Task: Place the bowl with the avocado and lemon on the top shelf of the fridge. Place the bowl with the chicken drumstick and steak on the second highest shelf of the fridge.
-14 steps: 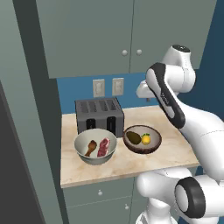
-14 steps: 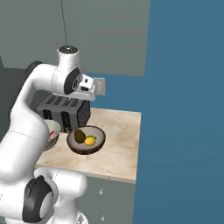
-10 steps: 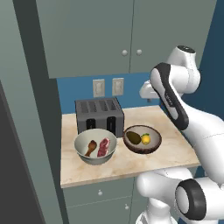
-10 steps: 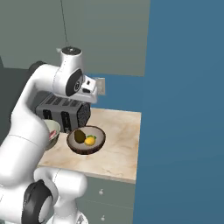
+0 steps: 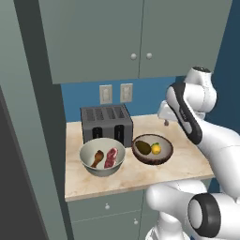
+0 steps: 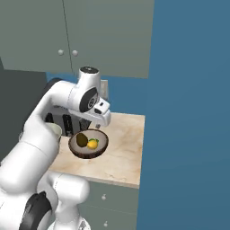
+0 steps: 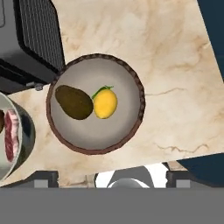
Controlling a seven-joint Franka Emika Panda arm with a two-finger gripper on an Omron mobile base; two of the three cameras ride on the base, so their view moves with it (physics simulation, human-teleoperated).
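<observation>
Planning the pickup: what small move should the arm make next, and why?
Probably lower the open end effector toward the rim of the dark brown bowl. It hangs above the bowl, which sits on the counter ungrasped, avocado and lemon inside.

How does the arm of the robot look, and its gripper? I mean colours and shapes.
The arm has smooth, rounded white segments with dark grey joint bands and round dark caps. The gripper has a white hand and two small dark square finger tips. No cables are visible.

avocado (image 7: 74, 102) and lemon (image 7: 105, 103) touch in bowl (image 7: 131, 78) beside toaster (image 7: 30, 39).
</observation>
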